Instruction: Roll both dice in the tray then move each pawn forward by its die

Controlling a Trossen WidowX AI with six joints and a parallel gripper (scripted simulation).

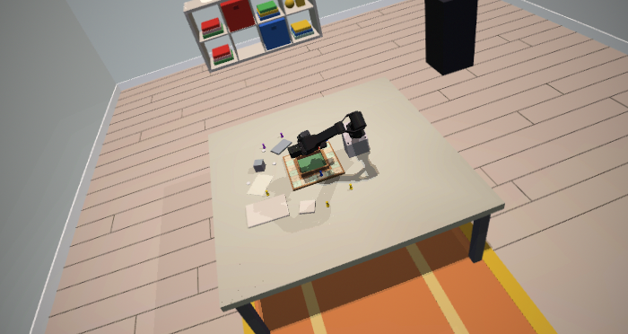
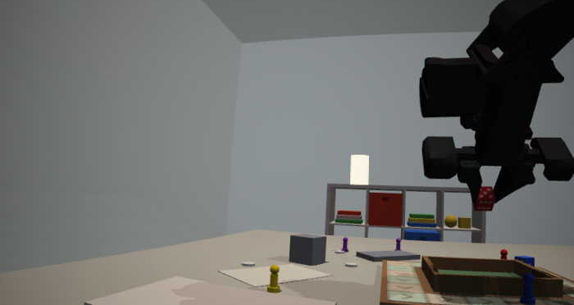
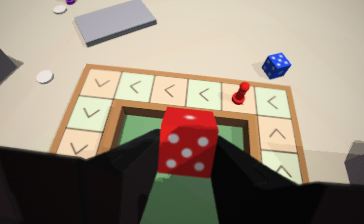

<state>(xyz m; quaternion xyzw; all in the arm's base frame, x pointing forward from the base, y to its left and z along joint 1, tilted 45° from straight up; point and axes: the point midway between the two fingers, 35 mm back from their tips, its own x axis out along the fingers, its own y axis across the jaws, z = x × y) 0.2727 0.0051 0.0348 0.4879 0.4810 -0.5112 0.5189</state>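
My gripper (image 2: 485, 201) (image 3: 186, 140) is shut on the red die (image 2: 485, 193) (image 3: 186, 145) and holds it high above the tray. The tray (image 2: 451, 283) (image 3: 253, 140) has brown walls and a green floor, and sits in the middle of the board (image 2: 383, 285) (image 3: 295, 110). The blue die (image 2: 525, 261) (image 3: 276, 65) lies on the table just outside the board's corner. The red pawn (image 2: 503, 254) (image 3: 241, 93) stands on the board, one square from that corner square. The blue pawn (image 1: 320, 173) (image 2: 528, 289) stands on the opposite side of the board. The tray's near floor is partly hidden in the wrist view.
A grey slab (image 1: 281, 146) (image 3: 116, 22), a dark grey cube (image 1: 259, 165) (image 2: 307, 249), white discs (image 3: 45, 76) and purple pawns (image 1: 282, 135) (image 2: 345, 244) stand or lie beyond and beside the board. Yellow pawns (image 1: 351, 187) (image 2: 274, 279) and pale flat sheets (image 1: 266, 211) are on the other side.
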